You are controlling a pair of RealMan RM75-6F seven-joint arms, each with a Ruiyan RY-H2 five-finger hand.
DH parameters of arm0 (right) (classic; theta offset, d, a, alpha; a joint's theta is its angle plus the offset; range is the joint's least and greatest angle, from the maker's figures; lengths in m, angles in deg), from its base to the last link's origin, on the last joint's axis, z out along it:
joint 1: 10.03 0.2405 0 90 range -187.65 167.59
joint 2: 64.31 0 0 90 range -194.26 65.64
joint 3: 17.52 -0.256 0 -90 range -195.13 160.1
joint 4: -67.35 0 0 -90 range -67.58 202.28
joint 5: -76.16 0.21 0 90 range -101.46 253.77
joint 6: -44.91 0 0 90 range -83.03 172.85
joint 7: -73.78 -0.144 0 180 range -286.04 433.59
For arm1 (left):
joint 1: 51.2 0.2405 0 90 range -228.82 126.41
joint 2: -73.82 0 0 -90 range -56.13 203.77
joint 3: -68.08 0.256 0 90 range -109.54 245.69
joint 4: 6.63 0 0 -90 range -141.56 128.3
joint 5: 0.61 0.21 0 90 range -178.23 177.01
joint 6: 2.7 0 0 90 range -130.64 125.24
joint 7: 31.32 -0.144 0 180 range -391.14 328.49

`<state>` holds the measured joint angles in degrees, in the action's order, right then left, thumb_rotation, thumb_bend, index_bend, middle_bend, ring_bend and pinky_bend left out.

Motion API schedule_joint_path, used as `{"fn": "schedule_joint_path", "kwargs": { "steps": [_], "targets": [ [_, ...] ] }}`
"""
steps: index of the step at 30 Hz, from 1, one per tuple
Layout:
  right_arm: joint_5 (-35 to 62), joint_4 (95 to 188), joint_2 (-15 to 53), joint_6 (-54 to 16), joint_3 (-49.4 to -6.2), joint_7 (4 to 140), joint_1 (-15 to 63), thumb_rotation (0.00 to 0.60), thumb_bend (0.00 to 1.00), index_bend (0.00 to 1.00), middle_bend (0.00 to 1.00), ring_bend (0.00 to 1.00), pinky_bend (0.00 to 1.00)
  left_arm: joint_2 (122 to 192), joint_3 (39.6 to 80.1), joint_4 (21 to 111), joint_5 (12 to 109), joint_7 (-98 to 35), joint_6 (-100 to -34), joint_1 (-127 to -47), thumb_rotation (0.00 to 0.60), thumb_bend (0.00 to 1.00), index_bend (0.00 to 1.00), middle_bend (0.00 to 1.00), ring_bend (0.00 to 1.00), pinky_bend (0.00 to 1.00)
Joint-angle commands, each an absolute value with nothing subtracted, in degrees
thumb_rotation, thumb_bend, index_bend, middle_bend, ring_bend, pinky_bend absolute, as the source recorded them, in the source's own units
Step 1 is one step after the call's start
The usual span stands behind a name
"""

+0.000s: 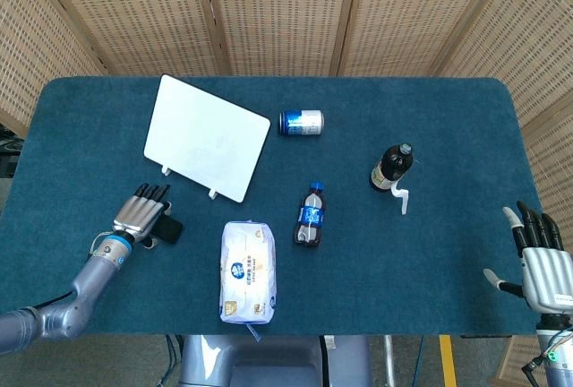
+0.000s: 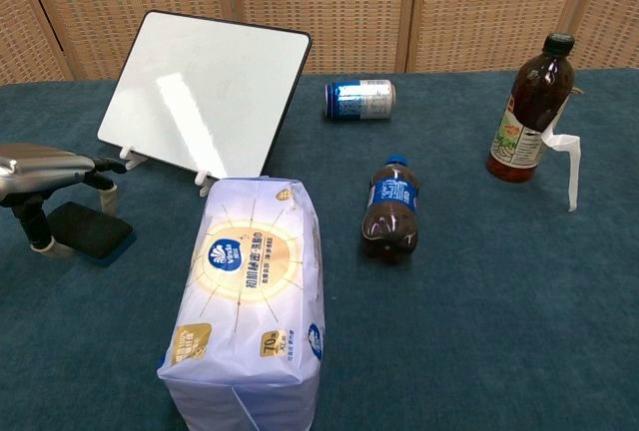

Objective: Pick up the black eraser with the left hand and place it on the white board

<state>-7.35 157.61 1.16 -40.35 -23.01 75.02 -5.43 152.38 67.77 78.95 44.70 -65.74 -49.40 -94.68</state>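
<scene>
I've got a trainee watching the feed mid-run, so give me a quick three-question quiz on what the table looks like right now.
1. True or false: the black eraser already lies on the white board.
2. Which hand is over the eraser? A) left hand B) right hand
3. Fill in: the blue can lies on its ____, while the dark brown bottle stands upright.

Key
1. False. The eraser lies on the blue table, in front of the board.
2. A. Its fingers come down on both sides of the eraser; the right hand hangs open at the table's right edge.
3. side
</scene>
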Motion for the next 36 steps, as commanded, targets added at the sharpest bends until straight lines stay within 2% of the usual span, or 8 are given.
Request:
{"fn": "schedule_joint_path", "kwargs": {
  "steps": [1,4,8,22,29,36],
  "targets": [
    [-7.58,157.51,1.2,-40.54,-23.03,74.73,-5.47,0.6,0.0,0.0,0.0,0.0,0.0,153.03,68.05,78.23,45.13,-65.58,-49.98,-94.66,0.6,0.3,0.39,0.0,0.0,0.0],
    [-7.83,157.42,1.25,-40.71,-23.01,74.55,-5.49,0.6,0.0,0.0,0.0,0.0,0.0,153.72,67.96,77.48,46.29,-64.6,-50.96,-94.27,0.6,0.35,0.45,0.0,0.0,0.0],
    [-7.92,157.36,1.24,-40.84,-23.06,74.23,-5.52,0.6,0.0,0.0,0.0,0.0,0.0,154.01,67.85,76.88,48.21,-63.35,-52.15,-93.79,0.6,0.36,0.49,0.0,0.0,0.0],
    [-8.08,157.34,1.28,-40.76,-22.97,73.96,-5.52,0.6,0.0,0.0,0.0,0.0,0.0,154.86,62.92,74.06,61.55,-55.0,-65.71,-90.65,0.6,0.36,0.51,0.0,0.0,0.0],
    [-7.28,156.72,1.54,-39.0,-22.99,73.13,-4.91,0.6,0.0,0.0,0.0,0.0,0.0,161.22,57.43,62.42,65.2,-53.41,-71.05,-92.98,0.6,0.34,0.51,0.0,0.0,0.0],
    [-6.22,155.94,1.95,-37.74,-23.23,72.82,-4.45,0.6,0.0,0.0,0.0,0.0,0.0,168.56,54.72,50.19,67.47,-52.96,-72.04,-96.69,0.6,0.34,0.51,0.0,0.0,0.0]
  ]
}}
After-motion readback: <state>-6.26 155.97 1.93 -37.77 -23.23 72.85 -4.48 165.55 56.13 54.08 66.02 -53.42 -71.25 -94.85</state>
